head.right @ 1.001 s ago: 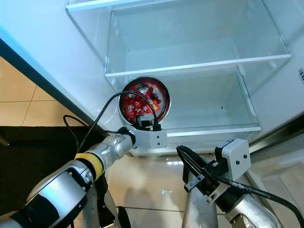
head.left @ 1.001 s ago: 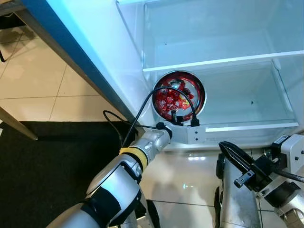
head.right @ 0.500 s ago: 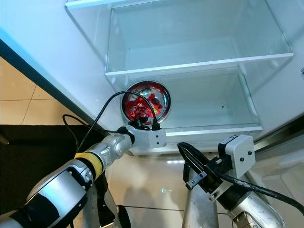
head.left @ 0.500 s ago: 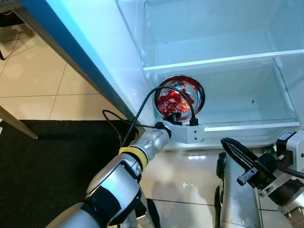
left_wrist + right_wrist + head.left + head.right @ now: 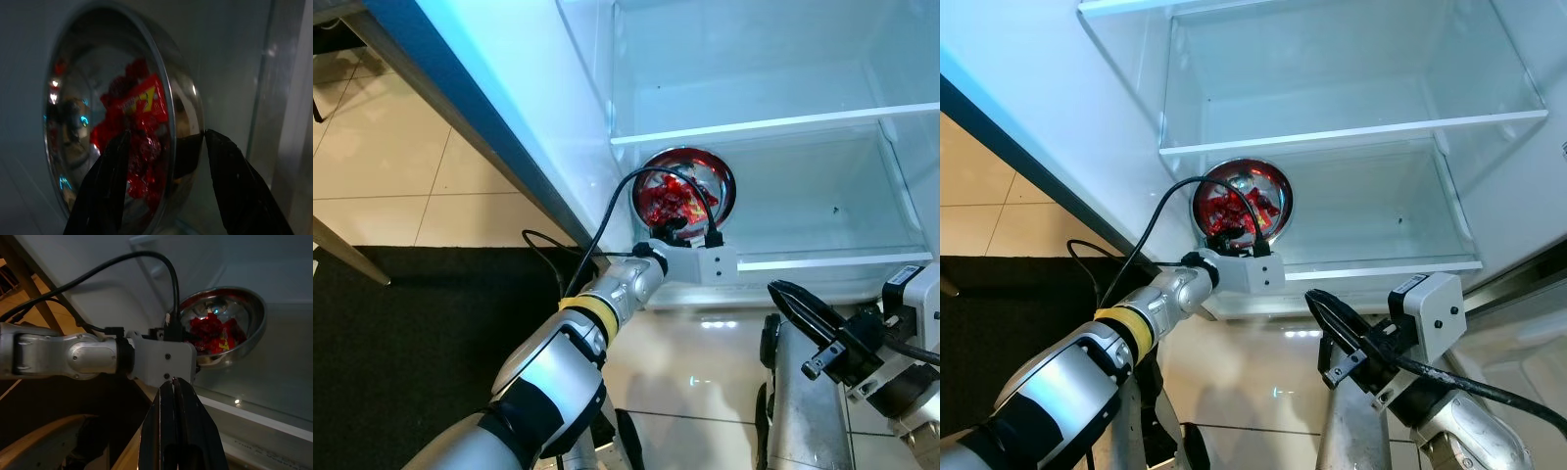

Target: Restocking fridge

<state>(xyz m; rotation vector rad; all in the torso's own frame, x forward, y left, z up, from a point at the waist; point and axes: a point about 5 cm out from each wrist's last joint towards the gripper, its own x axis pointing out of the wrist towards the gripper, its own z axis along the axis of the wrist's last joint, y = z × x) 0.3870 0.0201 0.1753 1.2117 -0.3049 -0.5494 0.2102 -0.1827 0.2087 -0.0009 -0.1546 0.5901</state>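
Bowl (image 5: 683, 192) of red wrapped sweets (image 5: 139, 139) sits at the front left corner of the lower glass shelf (image 5: 822, 211) in the open fridge, probably so the rest of the shelf stays free. Left hand (image 5: 166, 147) straddles the bowl's near rim, one finger (image 5: 105, 188) inside, the other outside, not gripping it. Right hand (image 5: 177, 423) hangs below the shelf's front edge, fingers pressed together, holding nothing.

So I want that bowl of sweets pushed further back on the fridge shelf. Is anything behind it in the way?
Nothing visible. The left gripper is open around the rim of the bowl, and the glass shelf behind and beside it shows nothing but a tiny dark speck.
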